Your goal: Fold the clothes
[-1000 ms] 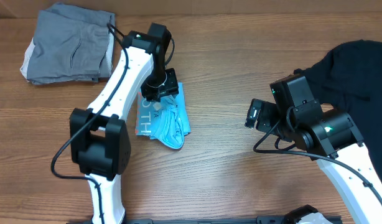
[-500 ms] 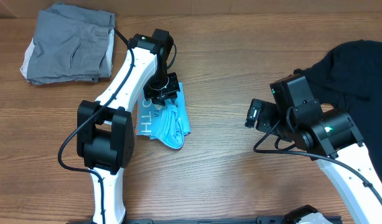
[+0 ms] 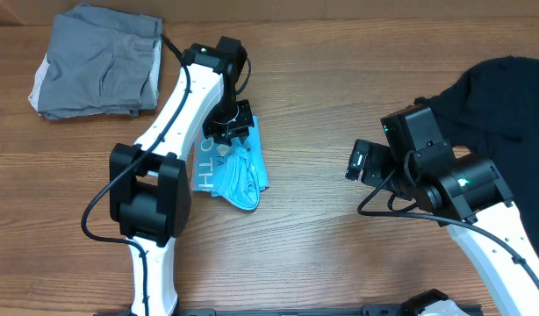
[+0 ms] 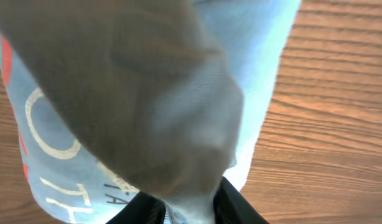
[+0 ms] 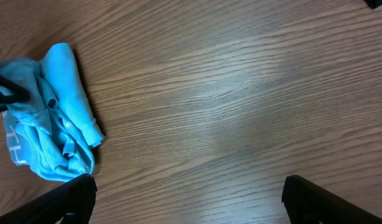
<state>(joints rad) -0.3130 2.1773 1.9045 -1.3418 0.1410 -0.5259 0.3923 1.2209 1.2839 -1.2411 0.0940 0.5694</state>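
Two dark fingers (image 4: 241,210) of the left gripper (image 3: 233,132) are drawn close on a bunched fold of the light blue T-shirt with white lettering (image 3: 243,175), which lies crumpled on the brown wood-grain table (image 3: 322,246) left of centre; to do this well, I judge, the pinch should take one edge only, lift just clear and draw the cloth flat before creasing, since a grab through several layers would drag the whole bundle; the right gripper (image 5: 190,198) stands wide apart and empty, well away, free to pin the opposite hem; white letters read "TH" from above and "OTH" at the left wrist, the rest hidden in folds; farther off lie a large plain black T-shirt (image 3: 506,96) and a folded grey cloth garment (image 3: 98,61)
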